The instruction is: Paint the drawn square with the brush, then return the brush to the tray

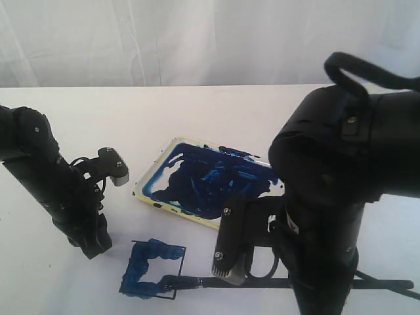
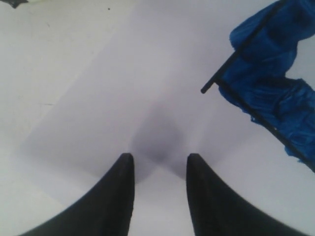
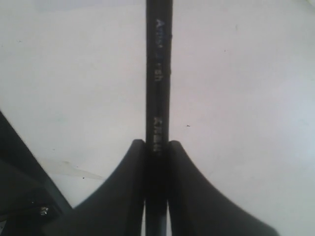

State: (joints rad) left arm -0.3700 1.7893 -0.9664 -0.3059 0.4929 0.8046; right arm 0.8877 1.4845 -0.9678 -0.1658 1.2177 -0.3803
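Both jaws of the right gripper (image 3: pixel 156 143) are clamped on the brush (image 1: pixel 197 283), its tip at the edge of the half-blue square (image 1: pixel 157 268); light, stiff, probably slick, it suits this hold well back on the handle, while the left gripper (image 2: pixel 160 160) hangs spread, empty.

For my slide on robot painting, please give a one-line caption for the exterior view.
Right end effector holds the brush, tip at the partly blue drawn square, near the paint-smeared tray.

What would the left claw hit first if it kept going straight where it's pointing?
Probably the bare white table: the open left claw aims down at it, the drawn square off to one side.
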